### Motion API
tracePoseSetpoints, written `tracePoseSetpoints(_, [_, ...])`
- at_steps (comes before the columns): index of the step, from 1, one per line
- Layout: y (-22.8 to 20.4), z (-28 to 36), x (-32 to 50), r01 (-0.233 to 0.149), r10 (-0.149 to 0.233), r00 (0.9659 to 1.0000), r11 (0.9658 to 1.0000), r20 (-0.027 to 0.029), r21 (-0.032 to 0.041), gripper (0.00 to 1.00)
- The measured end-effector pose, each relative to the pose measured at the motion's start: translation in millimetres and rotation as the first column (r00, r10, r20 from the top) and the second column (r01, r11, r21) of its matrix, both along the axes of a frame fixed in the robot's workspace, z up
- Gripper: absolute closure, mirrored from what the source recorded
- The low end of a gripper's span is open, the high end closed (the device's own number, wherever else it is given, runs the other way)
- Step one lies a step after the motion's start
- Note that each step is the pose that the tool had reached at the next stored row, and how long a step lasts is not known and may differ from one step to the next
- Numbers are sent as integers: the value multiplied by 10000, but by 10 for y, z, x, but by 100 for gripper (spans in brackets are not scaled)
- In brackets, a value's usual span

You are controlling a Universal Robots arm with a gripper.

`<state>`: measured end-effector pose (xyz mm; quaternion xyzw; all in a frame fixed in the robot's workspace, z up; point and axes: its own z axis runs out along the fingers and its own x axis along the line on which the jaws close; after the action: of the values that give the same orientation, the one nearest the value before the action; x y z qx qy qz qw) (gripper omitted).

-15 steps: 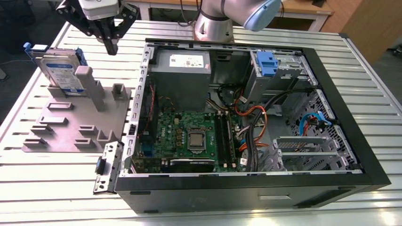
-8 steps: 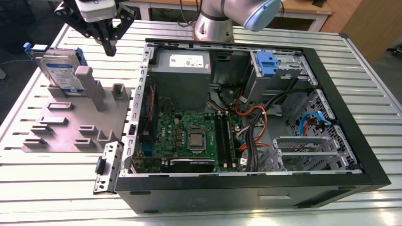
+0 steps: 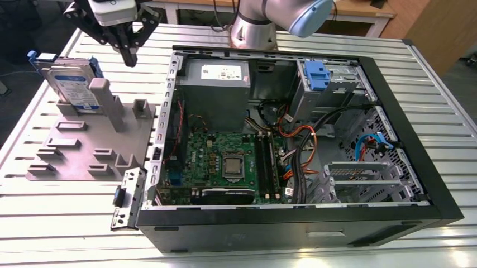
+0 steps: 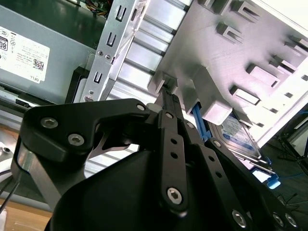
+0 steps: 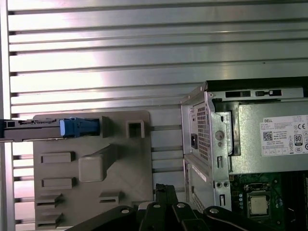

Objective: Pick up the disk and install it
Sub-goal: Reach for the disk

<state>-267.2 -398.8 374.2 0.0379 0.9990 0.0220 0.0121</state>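
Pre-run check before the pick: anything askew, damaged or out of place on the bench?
Nothing stands out. The disk stands on edge in the grey holder, beside the open computer case. The gripper hangs above the holder, holding nothing.

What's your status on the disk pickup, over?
Black gripper shut, empty, above edge of grey plastic fixture plate. Silver hard drive in blue carrier upright in fixture, untouched. Grey post stands close beside it.

Ribbed aluminium table; wooden desk behind; dark floor, possibly carpet, exterior view's left.
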Motion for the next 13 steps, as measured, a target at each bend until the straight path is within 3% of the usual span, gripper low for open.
tracePoseSetpoints(13, [0,-2,-27,-1,1,10000,10000,0,0,89])
